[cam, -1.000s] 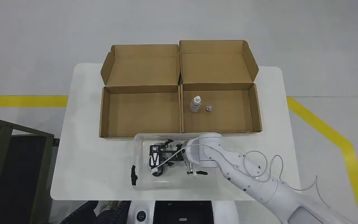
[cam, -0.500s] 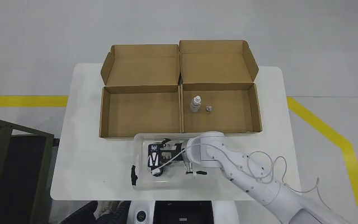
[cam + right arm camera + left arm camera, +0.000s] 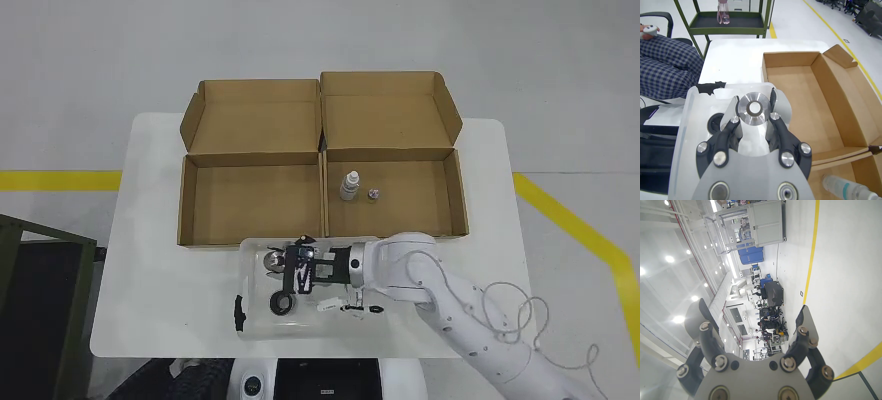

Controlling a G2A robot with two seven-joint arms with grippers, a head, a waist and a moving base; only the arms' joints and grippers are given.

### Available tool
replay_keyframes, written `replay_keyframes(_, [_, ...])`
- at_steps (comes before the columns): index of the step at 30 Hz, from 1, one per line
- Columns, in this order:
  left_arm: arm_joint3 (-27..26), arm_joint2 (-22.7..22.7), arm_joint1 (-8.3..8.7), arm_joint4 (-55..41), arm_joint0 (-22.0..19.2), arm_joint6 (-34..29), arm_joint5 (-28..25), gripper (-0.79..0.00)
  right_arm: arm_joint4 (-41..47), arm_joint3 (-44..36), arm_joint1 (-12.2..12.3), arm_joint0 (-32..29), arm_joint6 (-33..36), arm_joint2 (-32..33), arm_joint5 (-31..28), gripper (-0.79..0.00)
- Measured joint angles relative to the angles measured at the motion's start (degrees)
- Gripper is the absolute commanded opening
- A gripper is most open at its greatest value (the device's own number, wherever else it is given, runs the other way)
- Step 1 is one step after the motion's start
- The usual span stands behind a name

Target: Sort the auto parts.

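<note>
One disc (image 3: 762, 103) is the part in hand: a bright metal round with a hole through its middle, pinched across its rim by the right gripper (image 3: 754, 98) over the bin (image 3: 680, 132). It sits edge to edge between the two fingers, its flat face turned toward the wrist camera.

It looks like solid steel, so likely heavy for its size, fully stiff and in no way fragile. The polished rim is probably slippery, and a round edge caught at only two places could swivel or slide out. The safest hold seems to be straight across the widest part, as now, with firm pressure and a level carry. It would be better set down than dropped, since it may bounce or roll.

Left in the bin, just beside the disc, is a black ring (image 3: 715, 123). Beyond the bin stand the left box (image 3: 252, 203) and the right box (image 3: 400, 200); the latter holds a bottle (image 3: 349, 185) and a small metal piece (image 3: 373, 193).

Away from the bin, the left gripper (image 3: 753, 317) is spread wide on nothing.
</note>
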Motion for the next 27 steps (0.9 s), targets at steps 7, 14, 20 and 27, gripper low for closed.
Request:
replay_keyframes(7, [0.0,0.0,0.0,0.0,0.0,0.0,0.0,0.0,1.8,-4.7,1.8,-5.3,-3.9,7.7,-1.0,-0.785])
replay_keyframes(14, [0.0,0.0,0.0,0.0,0.0,0.0,0.0,0.0,5.1,-6.2,2.8,-8.7,-7.2,13.3,-2.2,-0.785])
replay_keyframes(20, [0.0,0.0,0.0,0.0,0.0,0.0,0.0,0.0,7.4,-6.5,3.4,-10.3,-10.0,16.4,-3.1,-0.785])
replay_keyframes(27, [0.0,0.0,0.0,0.0,0.0,0.0,0.0,0.0,9.0,-6.3,3.6,-11.0,-12.9,18.2,-2.9,-0.785])
